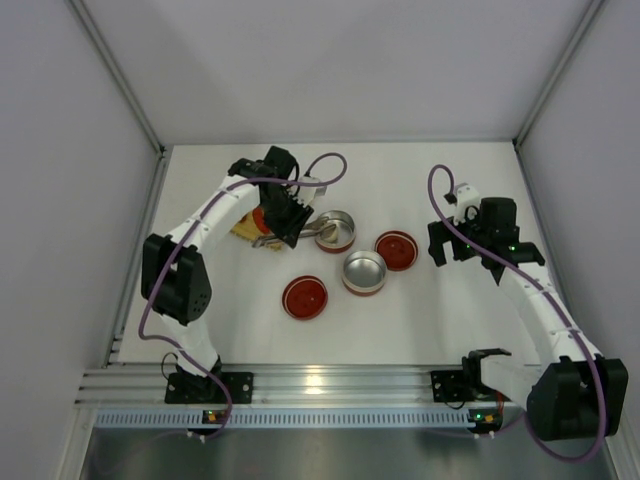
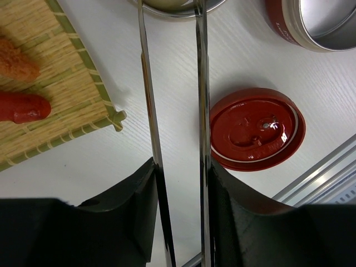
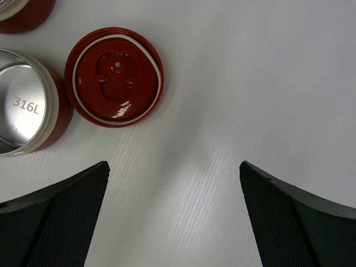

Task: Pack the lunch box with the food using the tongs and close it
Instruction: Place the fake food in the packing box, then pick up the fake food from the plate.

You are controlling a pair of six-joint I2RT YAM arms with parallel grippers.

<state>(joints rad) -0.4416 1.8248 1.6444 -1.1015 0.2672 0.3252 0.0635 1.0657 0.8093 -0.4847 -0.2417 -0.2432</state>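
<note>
Left arm outstretched (tongs gripped).

You are working in a lab test cell: plain white panels close in a white table on three sides, and an aluminium rail along the bottom of the frame carries both arm bases.

White table carries a yellow woven mat at far left. The near steel container stands open mid-table, and the far steel container is just behind it, both red-walled. The near red lid lies flat left of the near container, and the right red lid just to its right.
</note>
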